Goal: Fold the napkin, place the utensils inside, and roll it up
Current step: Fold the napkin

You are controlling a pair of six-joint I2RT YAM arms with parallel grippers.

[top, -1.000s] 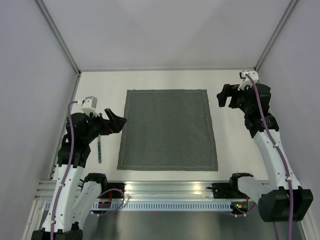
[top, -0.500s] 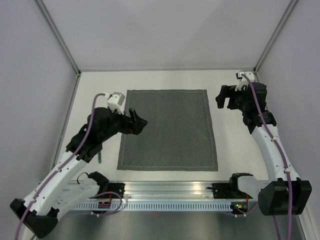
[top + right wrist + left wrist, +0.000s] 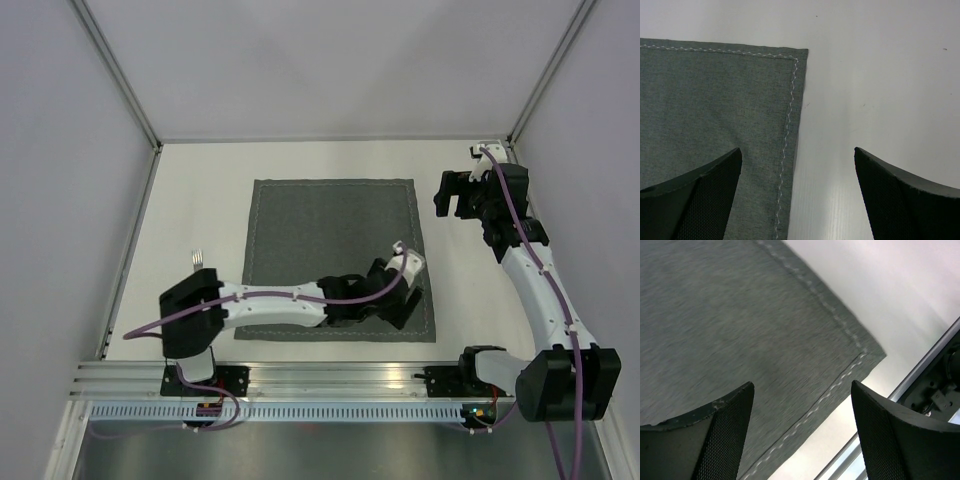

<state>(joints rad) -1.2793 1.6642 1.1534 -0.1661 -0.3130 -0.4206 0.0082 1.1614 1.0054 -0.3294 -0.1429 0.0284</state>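
Napkin (image 3: 330, 240) lies flat mid-table. Left gripper (image 3: 801, 390), jaws wide, hangs over its 5 o'clock corner. Fork (image 3: 197, 259) peeks out at 9. Right gripper (image 3: 453, 200), wide too, sits by the 1 o'clock corner. I'd pinch just inside the hem stitching (image 3: 785, 150) so the fold lands square.

Only the tiny tip of a utensil (image 3: 197, 259) poked out past the left arm (image 3: 280, 300); the rest was covered. That arm also hid part of the napkin (image 3: 330, 225)'s left hem. Both wrist views cropped the napkin, the left one was kinda smeary, and the left gripper (image 3: 801, 387) ran off the bottom edge.
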